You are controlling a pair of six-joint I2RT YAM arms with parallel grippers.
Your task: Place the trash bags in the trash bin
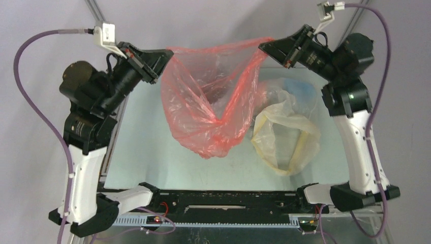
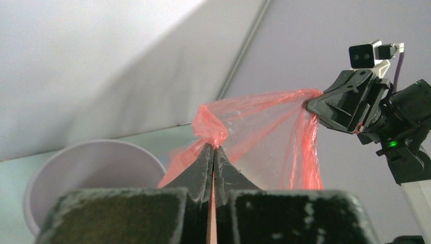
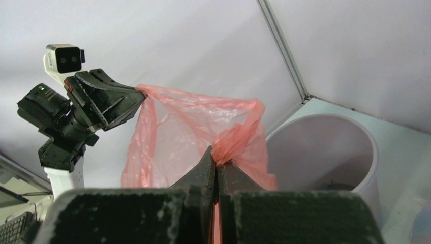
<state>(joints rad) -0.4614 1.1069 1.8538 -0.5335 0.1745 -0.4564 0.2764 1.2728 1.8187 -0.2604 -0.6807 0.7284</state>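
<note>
Bin mouth: translucent red-pink plastic bag [image 1: 208,101] is not covering round light-grey plastic bin [image 3: 325,147].
Left: pale tabletop [image 1: 137,147] is lying open.

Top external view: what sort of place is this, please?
Probably a robotics lab cell: left gripper and right gripper stretch a red trash bag over a pale table, between plain grey walls.

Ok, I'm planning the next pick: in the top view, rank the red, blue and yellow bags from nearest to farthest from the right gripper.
1. The red bag: pinched in the right gripper, hanging to its left.
2. The blue bag: close by, at the right rear.
3. The yellow bag: farther off, on the right, toward the near side.
</note>
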